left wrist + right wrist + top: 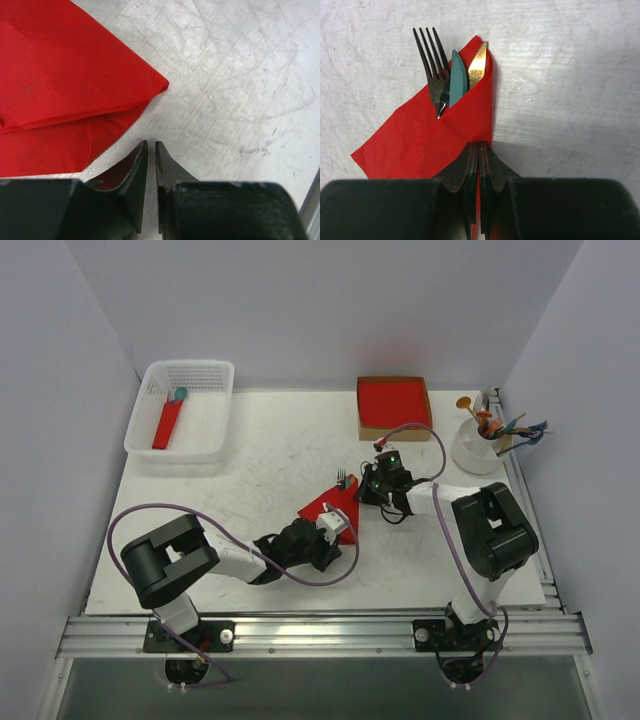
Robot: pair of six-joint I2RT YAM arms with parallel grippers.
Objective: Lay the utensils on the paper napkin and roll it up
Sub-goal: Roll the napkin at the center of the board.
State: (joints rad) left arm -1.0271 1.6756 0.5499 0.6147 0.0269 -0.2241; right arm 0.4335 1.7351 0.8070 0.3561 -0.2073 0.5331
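My right gripper (480,150) is clamped on the paper napkin (450,135), its fingers pressed together over the folded right-hand edge. The red sheet lies on the white, scuffed worktop (240,75), folded over the utensils (457,80) so that only their heads poke out of the far corner. They are a fork (431,60) with thin tines on the left, a serrated knife (458,75) in the middle and a third piece (478,62) that gleams golden, tucked against the fold.

My left gripper (151,147) hovers low over the bare worktop just beside the napkin's near corner. Its fingers stand a narrow slit apart with nothing between them, and they do not touch the paper.

At the far left stands a white basket (215,375) with a red roll (167,425) in it. At the far middle sits a cardboard box (393,430) holding a red stack (392,398). To the far right a white cup (470,452) holds colourful cutlery (495,425).
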